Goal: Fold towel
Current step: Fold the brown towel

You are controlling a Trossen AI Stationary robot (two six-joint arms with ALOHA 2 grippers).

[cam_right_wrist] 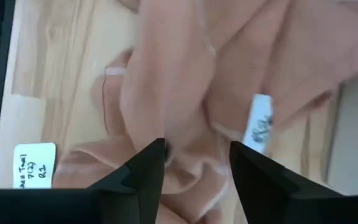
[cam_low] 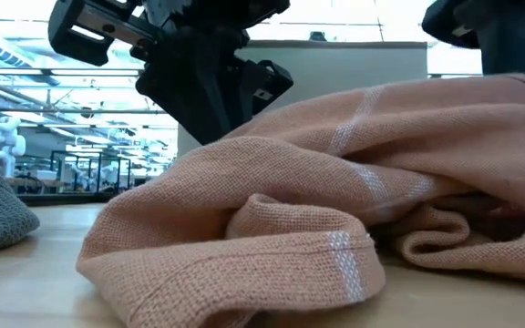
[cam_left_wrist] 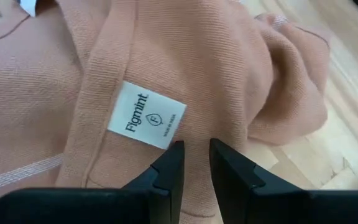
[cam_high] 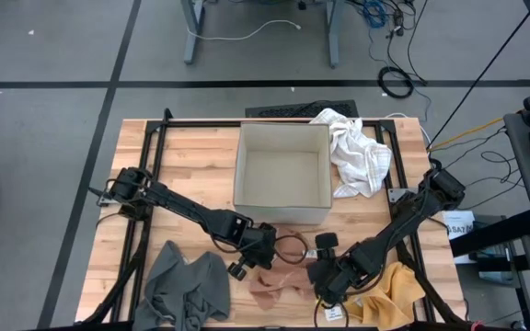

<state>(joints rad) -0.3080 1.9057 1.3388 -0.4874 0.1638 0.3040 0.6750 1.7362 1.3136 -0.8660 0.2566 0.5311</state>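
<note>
Because the salmon-pink woven cotton towel [cam_high: 279,283] lies crumpled in soft ridges at the near edge of the wooden slatted bench [cam_high: 201,161], between a grey cloth heap [cam_high: 187,287] and a yellow cloth [cam_high: 396,294], I judge it light, limp and not at all fragile; it will sag and drag rather than hold a shape, and the weave looks grippy rather than slick. I would take it by a hemmed corner or along the stitched hem beside the white sewn-in label [cam_left_wrist: 146,115], where the doubled fabric gives the fingers something firm. My left end effector [cam_left_wrist: 194,165] sits low over the towel with its jaws only narrowly apart, right beside that hem, and I cannot tell whether a fold of cloth is pinched between them. My right end effector [cam_right_wrist: 197,165] hovers over the towel's other side with its jaws spread well apart and nothing gripped. In this bunched state the towel points no clear way; from above, its heap runs roughly side to side along the bench's near edge, and I take that as the long axis. A beige open cardboard box [cam_high: 282,175] stands behind it, with a white cloth [cam_high: 357,152] at its side.
</note>
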